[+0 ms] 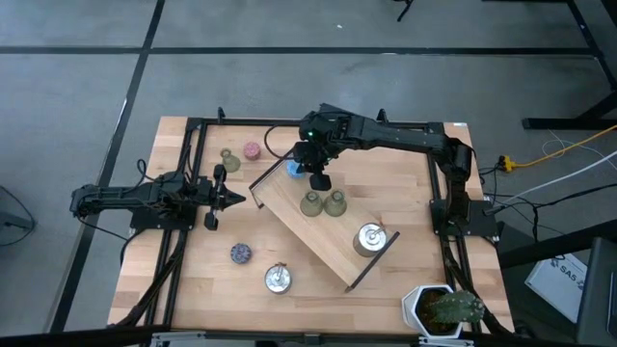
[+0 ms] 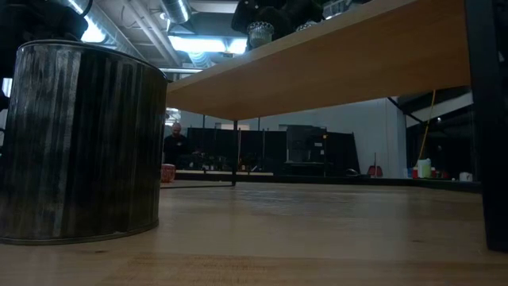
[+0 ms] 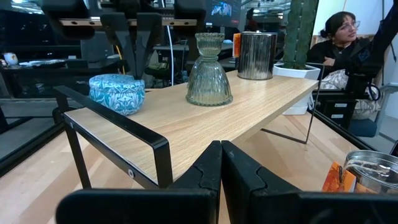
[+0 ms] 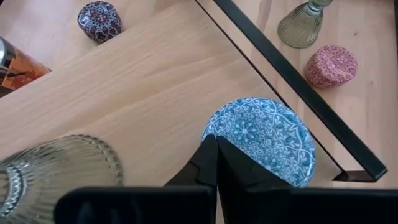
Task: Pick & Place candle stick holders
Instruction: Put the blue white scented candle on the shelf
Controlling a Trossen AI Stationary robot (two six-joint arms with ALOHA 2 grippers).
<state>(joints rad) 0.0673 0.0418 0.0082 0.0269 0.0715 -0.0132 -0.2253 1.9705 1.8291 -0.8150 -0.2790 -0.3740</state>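
High view: wooden tray [image 1: 318, 236] lies diagonally across the bench [image 1: 193, 280], running from about 10 o'clock to 5 o'clock of bench centre. On it: blue holder [image 1: 293, 169] at the 10 o'clock end, two olive-green holders [image 1: 323, 203] side by side mid-tray, one silver holder [image 1: 370, 238] toward the 5 o'clock end. Off the tray: third green holder [image 1: 229, 159] and pink holder [image 1: 253, 150] at 10 o'clock of the bench, purple holder [image 1: 241, 253] and second silver holder [image 1: 279, 279] at 7 o'clock. Potted plant [image 1: 443, 308] at the 5 o'clock corner. Right end effector [image 1: 316, 178] hangs over the tray just beside the blue holder; left end effector [image 1: 229, 198] waits at 9 o'clock, well apart from everything

Low view: the near silver holder [image 2: 79, 143] fills the 9 o'clock side; tray underside above. End effectors not readable here

Left wrist view: left fingers [image 3: 249, 180] pressed together, holding nothing, facing the tray end with the blue holder [image 3: 117, 93] and a green one [image 3: 209, 71]. A person sits in the room beyond

Right wrist view: right fingers [image 4: 205, 168] pressed together and empty, tips just above the blue holder [image 4: 261, 140], which sits flat on the tray by its black end rail [image 4: 298, 93]. Pink [image 4: 331, 65] and purple [image 4: 99, 20] holders on the bench

Judgement: blue holder looks placed; four of eight are on the tray. Next move calls for lifting clear, spreading the fingers, and reaching for the pink or green holder at 10 o'clock
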